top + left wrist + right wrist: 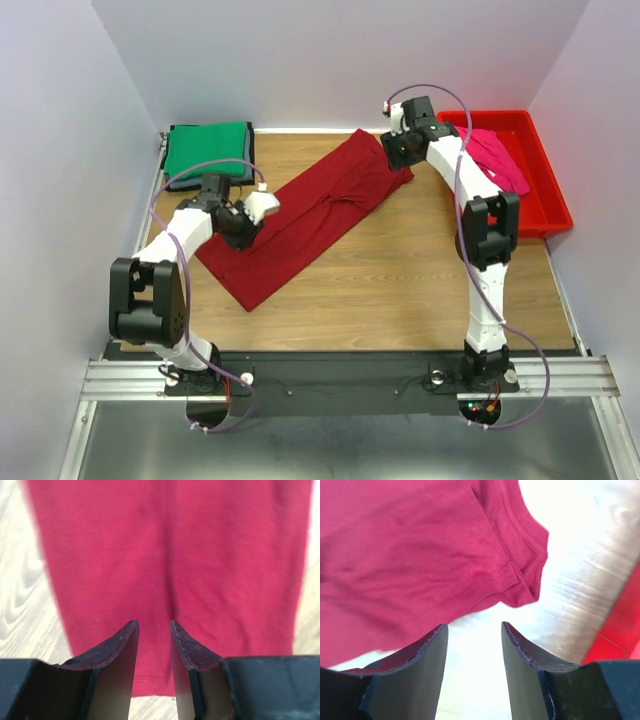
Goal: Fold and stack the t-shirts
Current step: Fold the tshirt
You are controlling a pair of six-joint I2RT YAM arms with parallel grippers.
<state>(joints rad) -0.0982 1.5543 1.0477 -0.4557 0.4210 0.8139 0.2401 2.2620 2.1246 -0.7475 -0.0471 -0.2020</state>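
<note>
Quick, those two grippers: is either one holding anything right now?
Left gripper: open, holding nothing, over the maroon t-shirt.
Right gripper: open, holding nothing, by that t-shirt's edge.

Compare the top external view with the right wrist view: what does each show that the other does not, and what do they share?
Only the top external view: the green t-shirt folded at the far left corner, the pink t-shirt lying in the red tray, and the maroon t-shirt at its full diagonal length. Only the right wrist view: the maroon shirt's stitched hem up close, and the right tool open with nothing between its fingers. Both: the maroon t-shirt, the red tray and the wooden table.
</note>
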